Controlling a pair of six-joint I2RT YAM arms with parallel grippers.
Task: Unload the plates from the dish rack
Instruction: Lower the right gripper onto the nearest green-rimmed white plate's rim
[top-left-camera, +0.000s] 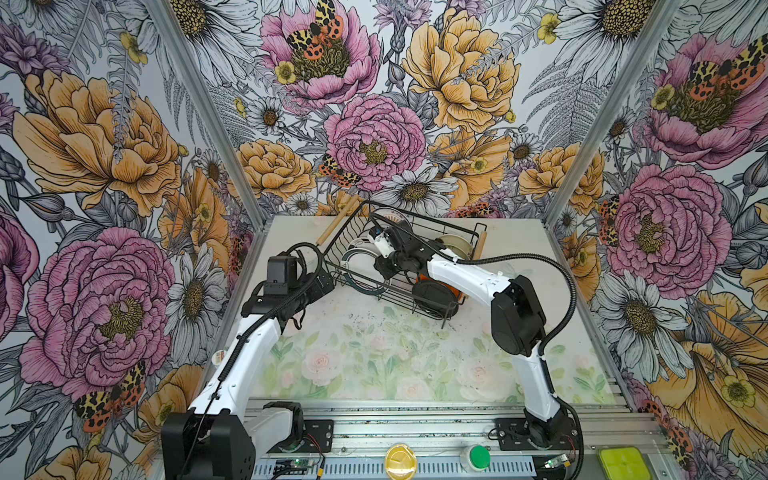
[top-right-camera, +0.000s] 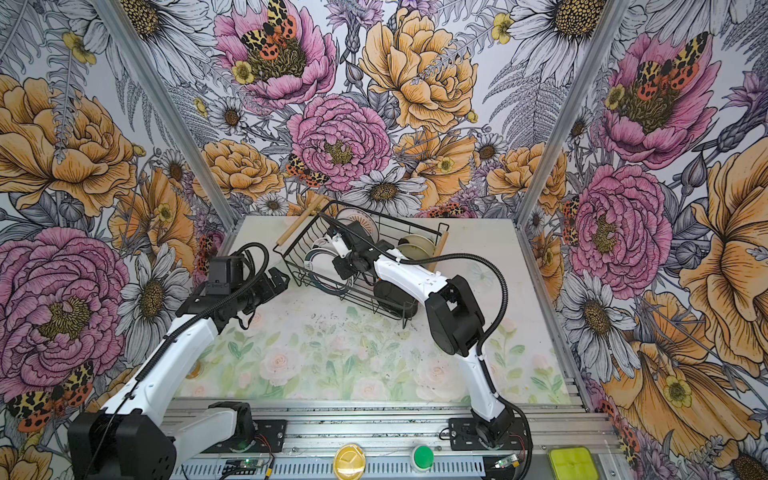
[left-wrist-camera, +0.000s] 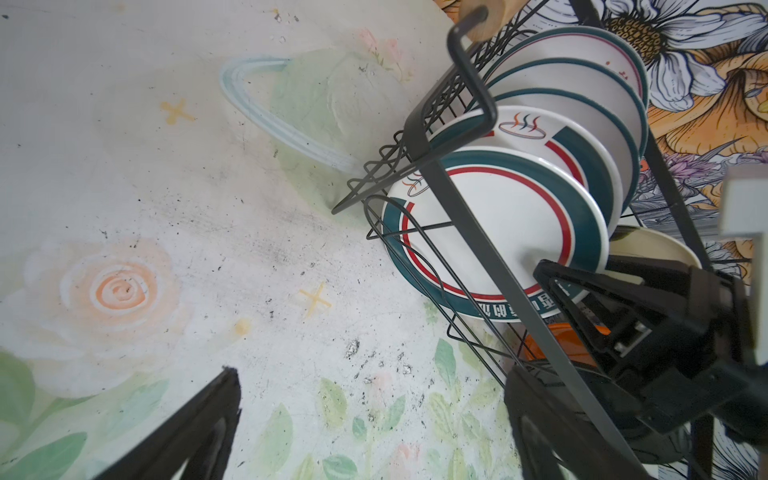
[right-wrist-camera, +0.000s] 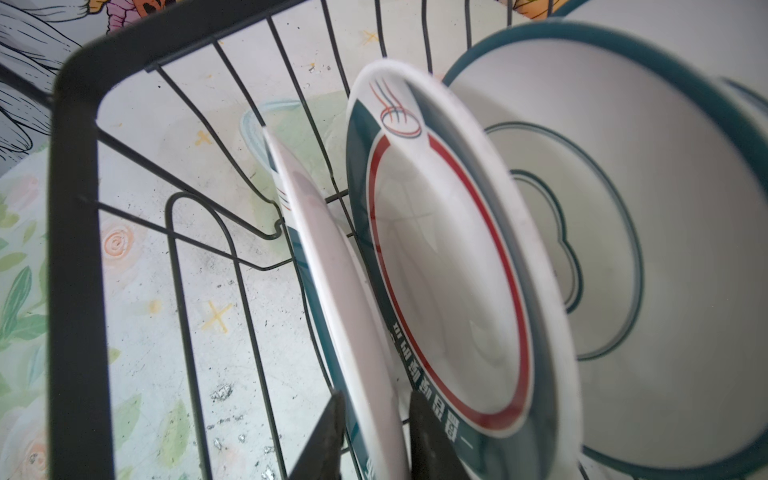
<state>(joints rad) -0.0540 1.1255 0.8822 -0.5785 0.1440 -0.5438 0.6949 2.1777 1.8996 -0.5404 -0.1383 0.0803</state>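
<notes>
Standing in one black rack (right-wrist-camera: 72, 270): five teal-rimmed plates (left-wrist-camera: 573, 79), one orange plate (left-wrist-camera: 559, 338), one black plate (top-left-camera: 434, 296). Right gripper (right-wrist-camera: 376, 401) straddles the end plate (right-wrist-camera: 328, 257), grip unclear; left gripper (left-wrist-camera: 374, 374) gapes empty.

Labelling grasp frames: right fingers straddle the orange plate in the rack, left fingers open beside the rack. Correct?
Wrong plate. The right wrist view shows the right fingers either side of the endmost white plate, the one with the teal and red rim, in the rack. The orange plate stands further along, untouched. The rest holds: the left fingers are open beside the rack.
</notes>
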